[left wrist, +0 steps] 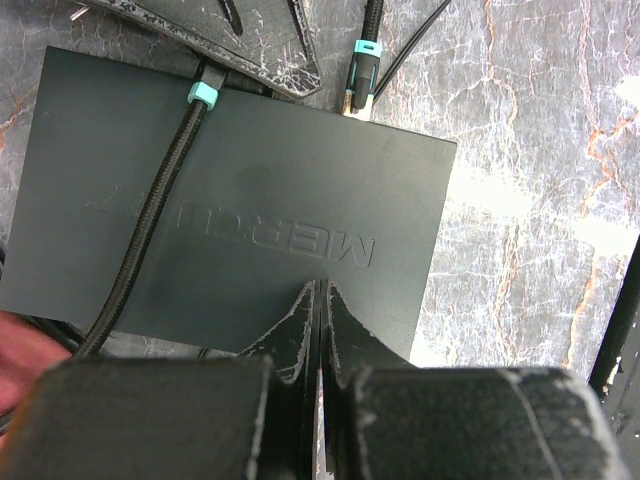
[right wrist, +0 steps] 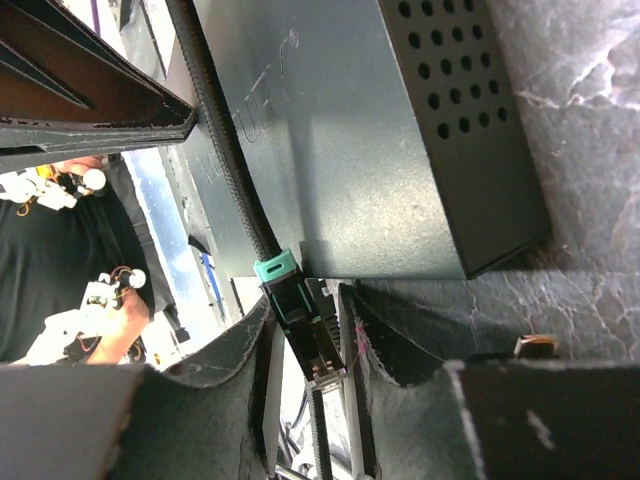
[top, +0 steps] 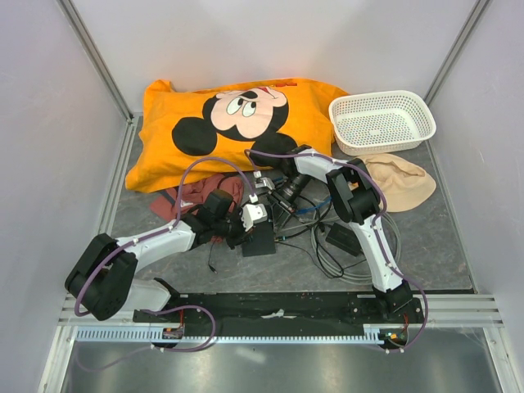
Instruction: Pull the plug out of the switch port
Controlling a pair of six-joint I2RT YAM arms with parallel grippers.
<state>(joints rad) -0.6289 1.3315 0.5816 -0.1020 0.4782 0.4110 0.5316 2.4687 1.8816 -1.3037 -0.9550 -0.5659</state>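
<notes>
The switch (left wrist: 250,200) is a flat dark grey box; it also shows in the top view (top: 260,243) and the right wrist view (right wrist: 380,140). Its ports are hidden. My left gripper (left wrist: 320,292) is shut, its tips resting on the box's top. My right gripper (right wrist: 305,345) is shut on a black plug (right wrist: 303,325) with a teal collar. The plug's clear tip is free of any socket, just off the box's edge. Its braided cable (left wrist: 150,210) runs across the box's top. A second teal-collared plug (left wrist: 362,65) sits at the box's far edge.
An orange Mickey Mouse shirt (top: 229,123) lies at the back, a white basket (top: 382,121) at the back right and a beige cloth (top: 401,182) below it. A maroon cloth (top: 205,192) lies left of the grippers. Tangled cables and a black adapter brick (top: 344,239) lie to the right.
</notes>
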